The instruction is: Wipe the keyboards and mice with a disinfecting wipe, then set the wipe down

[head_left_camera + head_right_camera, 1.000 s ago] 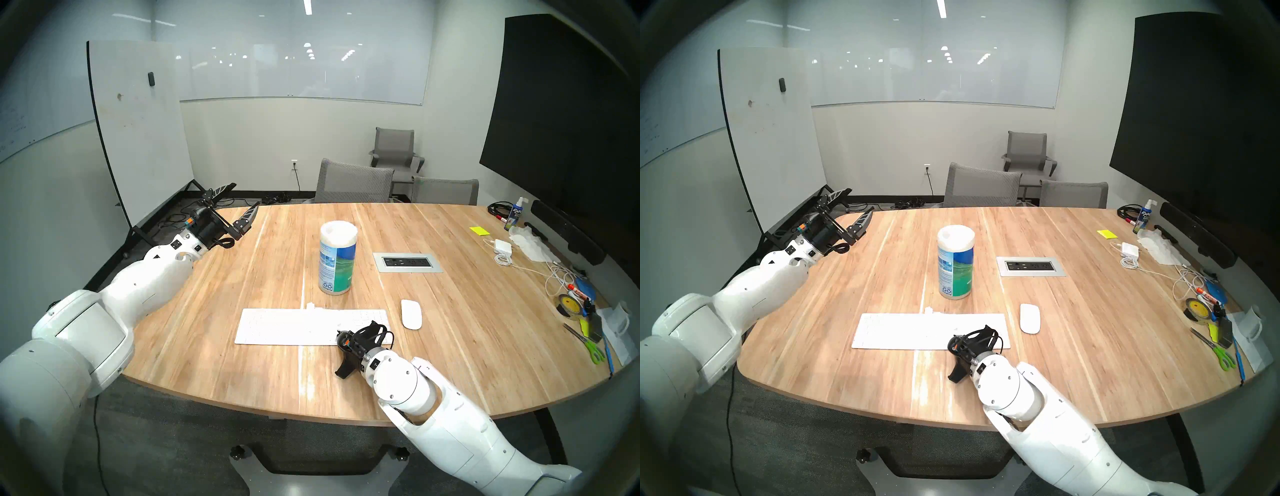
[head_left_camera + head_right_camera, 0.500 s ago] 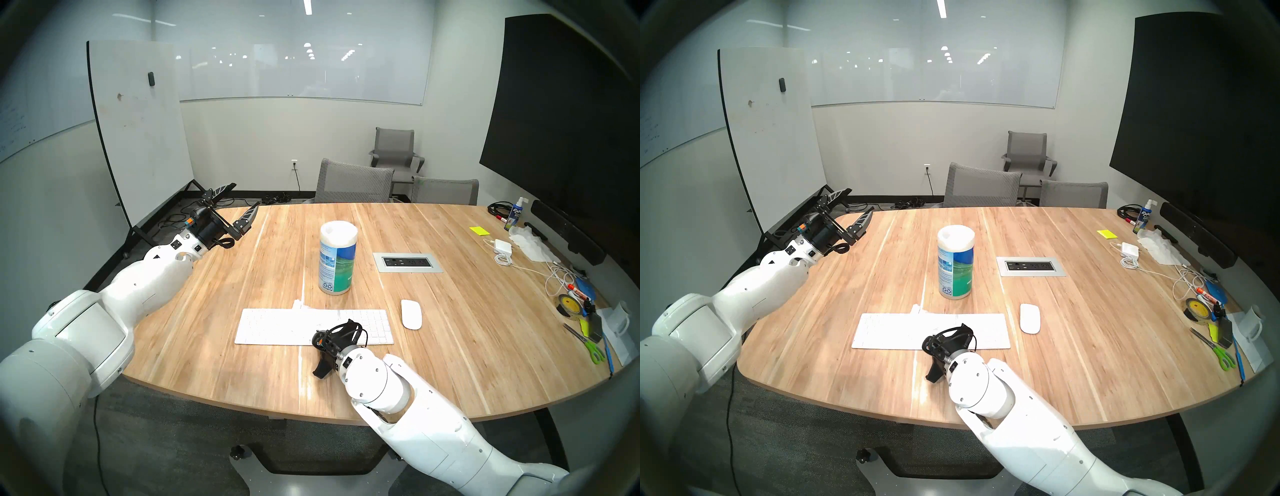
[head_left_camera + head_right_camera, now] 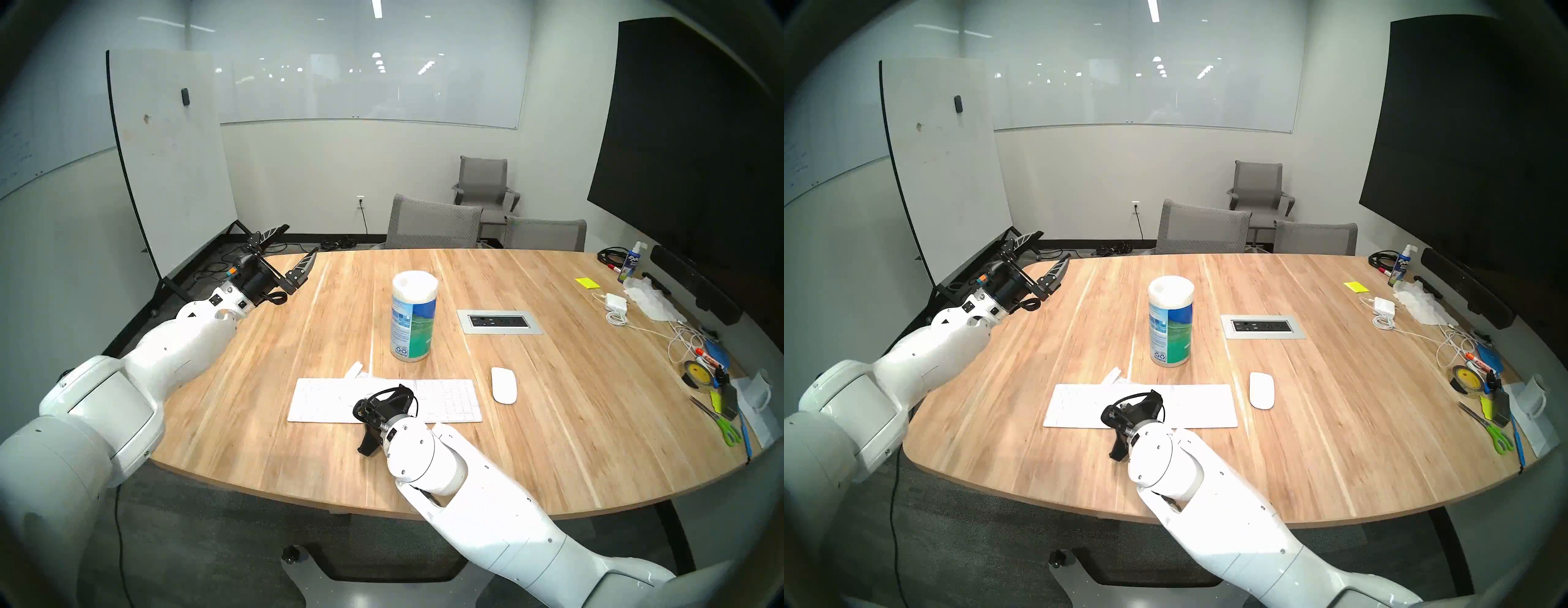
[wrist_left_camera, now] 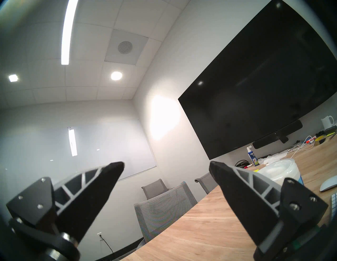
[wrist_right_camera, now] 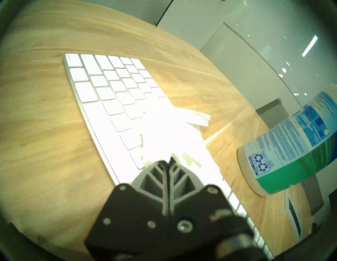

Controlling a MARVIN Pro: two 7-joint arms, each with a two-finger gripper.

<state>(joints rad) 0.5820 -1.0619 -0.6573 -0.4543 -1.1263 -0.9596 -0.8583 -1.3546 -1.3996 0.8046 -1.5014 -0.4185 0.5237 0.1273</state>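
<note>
Now the right gripper (image 5: 168,160), pinched on the wipe (image 5: 169,131), sits mid-keyboard (image 3: 322,401), whose length parallels the table's (image 3: 594,446) near edge, unwiped keys leftward; left gripper (image 4: 166,165) spread, far corner.

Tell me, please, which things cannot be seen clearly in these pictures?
- Wipe: right wrist view, glare washes it out; its outline on the keyboard is lost.
- Right gripper: head views, its wrist hides the fingertips.
- Keyboard's middle keys: head views, hidden by that wrist.
- Canister: right wrist view, top cut off; label text too small.
- Mouse: left wrist view, cut off at the edge.
</note>
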